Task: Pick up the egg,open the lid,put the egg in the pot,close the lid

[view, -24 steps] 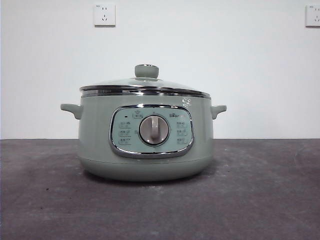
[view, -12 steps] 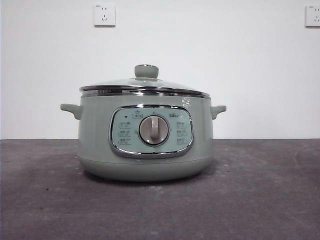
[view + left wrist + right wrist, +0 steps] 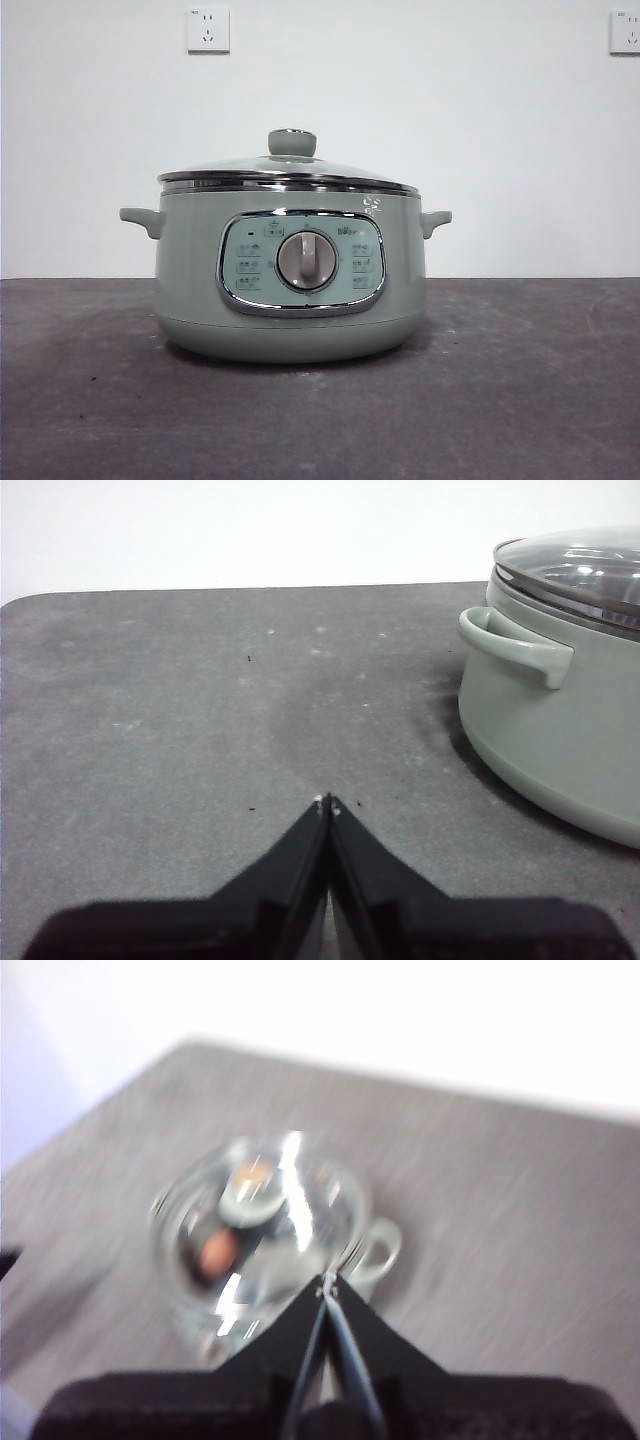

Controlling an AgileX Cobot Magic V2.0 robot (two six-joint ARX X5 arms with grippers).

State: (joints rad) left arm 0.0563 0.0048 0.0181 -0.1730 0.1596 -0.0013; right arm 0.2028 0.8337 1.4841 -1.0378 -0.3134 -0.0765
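The pale-green pot (image 3: 290, 290) stands in the middle of the table with the glass lid (image 3: 288, 172) shut on it, knob (image 3: 292, 142) on top. In the blurred right wrist view I look down on the lid (image 3: 262, 1218) from above; a reddish-brown egg (image 3: 213, 1251) shows through the glass inside the pot. My right gripper (image 3: 326, 1282) is shut and empty, above the pot near one side handle (image 3: 378, 1250). My left gripper (image 3: 327, 804) is shut and empty, low over the table beside the pot (image 3: 560, 710). No arm shows in the front view.
The dark grey table (image 3: 500, 400) runs to a white wall with two sockets (image 3: 208, 29). The table's far edge and a rounded corner (image 3: 20, 605) show in the left wrist view.
The pot and lid stand as before in the front view. No arm has come into that view.
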